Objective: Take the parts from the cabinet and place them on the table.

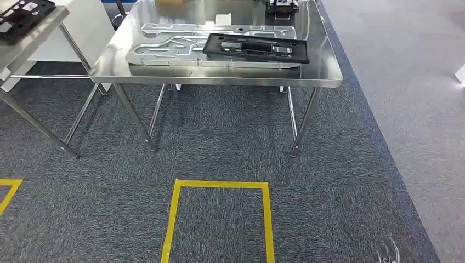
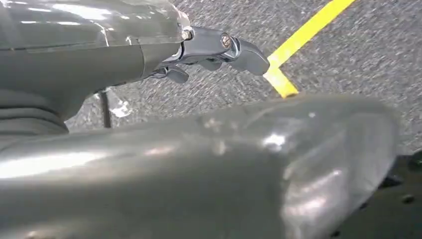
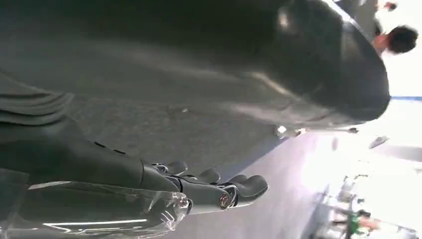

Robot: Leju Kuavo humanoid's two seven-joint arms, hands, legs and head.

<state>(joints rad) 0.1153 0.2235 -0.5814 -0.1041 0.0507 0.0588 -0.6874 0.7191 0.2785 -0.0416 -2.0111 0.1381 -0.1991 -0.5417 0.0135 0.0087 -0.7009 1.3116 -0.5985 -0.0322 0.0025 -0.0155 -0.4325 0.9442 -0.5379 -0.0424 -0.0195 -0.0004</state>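
A: What does the head view give?
B: A steel table (image 1: 323,71) on grey carpet (image 1: 219,142), with a black flat part (image 1: 255,48) lying on a silver pressed plate (image 1: 181,48). A second black part (image 1: 21,15) sits on another table (image 1: 38,34) at the left, cut off by the edge. Yellow tape (image 1: 174,219) marks a square on the floor.
A: And the wrist views?
B: The left hand (image 2: 214,50) hangs over carpet and yellow tape; its fingers are a little curled and hold nothing. The right hand (image 3: 209,186) also holds nothing, fingers loosely bent and apart.
A: What is hard to see?
B: A glossy dark body blocks much of both wrist views. In the right one a person (image 3: 398,40) is far and blurred.
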